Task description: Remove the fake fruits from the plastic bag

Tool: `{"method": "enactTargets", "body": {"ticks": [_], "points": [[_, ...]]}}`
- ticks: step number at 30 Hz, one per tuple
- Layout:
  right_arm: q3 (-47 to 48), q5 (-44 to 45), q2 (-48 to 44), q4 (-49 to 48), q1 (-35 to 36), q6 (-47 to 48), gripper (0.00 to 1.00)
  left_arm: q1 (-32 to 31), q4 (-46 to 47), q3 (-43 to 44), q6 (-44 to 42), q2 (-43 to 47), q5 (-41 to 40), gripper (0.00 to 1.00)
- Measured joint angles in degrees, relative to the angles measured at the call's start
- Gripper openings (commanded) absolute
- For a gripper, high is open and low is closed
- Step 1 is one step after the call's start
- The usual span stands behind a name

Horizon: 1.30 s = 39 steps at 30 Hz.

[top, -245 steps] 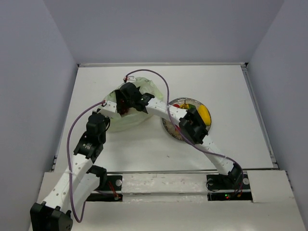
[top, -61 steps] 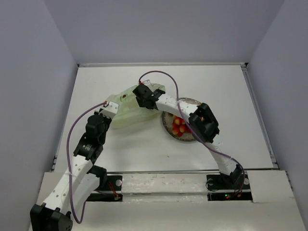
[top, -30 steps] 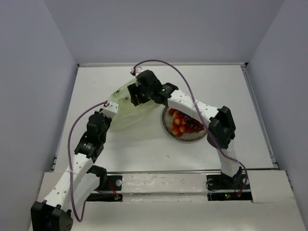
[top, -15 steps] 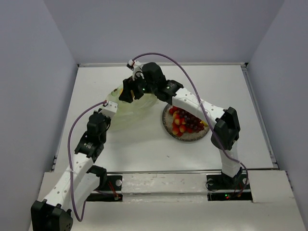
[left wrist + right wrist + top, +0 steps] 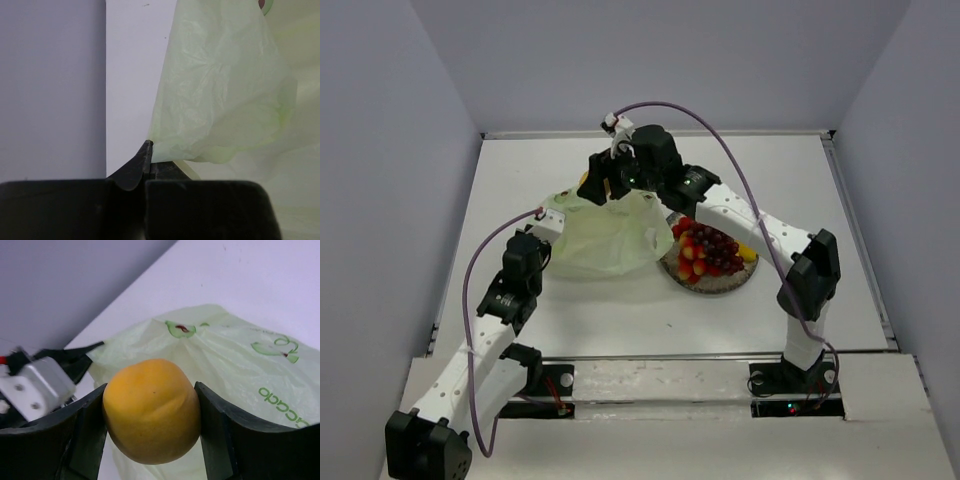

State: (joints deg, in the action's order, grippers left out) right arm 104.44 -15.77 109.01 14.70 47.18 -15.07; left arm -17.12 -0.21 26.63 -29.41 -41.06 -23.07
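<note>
Plastic bag (image 5: 610,235) is being pinched at its left corner by the left claw (image 5: 552,212) in the top view, lying spread on the white surface (image 5: 790,180). The right claw (image 5: 603,187) is being held above the bag's far edge. Just beside the bag, a grape bunch (image 5: 717,243), small red pieces (image 5: 688,262) and a banana (image 5: 748,254) are being carried by a grey plate (image 5: 720,287).

In the left wrist view, the plastic bag (image 5: 225,90) is being gripped at its edge by the tightly closed left claw (image 5: 149,148).

In the right wrist view, a round yellow-orange fruit (image 5: 151,410) is being clasped between the right claw's fingers (image 5: 222,430), above the plastic bag (image 5: 240,375).
</note>
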Motion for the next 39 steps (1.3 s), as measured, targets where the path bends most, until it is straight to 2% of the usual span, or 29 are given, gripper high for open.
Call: {"method": "enactTargets", "body": {"ticks": [7, 11, 15, 18, 23, 29, 33, 39], "points": [[3.45, 7.54, -9.29, -0.15, -2.58, -1.68, 0.27, 0.11, 0.61, 0.0, -0.66, -0.39, -2.14, 0.01], [-6.62, 17.57, -21.16, 0.5, -10.88, -1.36, 0.26, 0.83, 1.66, 0.0, -1.22, -0.55, -3.82, 0.02], [-16.72, 21.03, -25.62, 2.89, -13.6, 2.03, 0.26, 2.82, 2.47, 0.0, -1.7, -1.2, -4.96, 0.02], [-22.73, 18.64, -24.39, 5.6, -12.37, 5.68, 0.25, 4.79, 2.69, 0.0, -2.05, -1.57, -5.53, 0.01], [-27.19, 13.42, -19.71, 9.53, -11.76, 12.61, 0.24, 7.56, 2.82, 0.0, -2.05, -1.6, -5.9, 0.01], [-27.32, 12.44, -13.53, 9.97, -10.16, 19.85, 0.25, 7.93, 2.8, 0.0, -2.03, -1.62, -5.79, 0.01], [-26.34, 12.81, -9.07, 10.05, -6.45, 25.97, 0.25, 7.93, 2.86, 0.0, -2.03, -1.99, -5.42, 0.01], [-25.86, 13.2, -5.84, 10.1, -3.89, 30.71, 0.27, 8.0, 2.86, 0.0, -2.03, -2.34, -4.87, 0.01]]}}
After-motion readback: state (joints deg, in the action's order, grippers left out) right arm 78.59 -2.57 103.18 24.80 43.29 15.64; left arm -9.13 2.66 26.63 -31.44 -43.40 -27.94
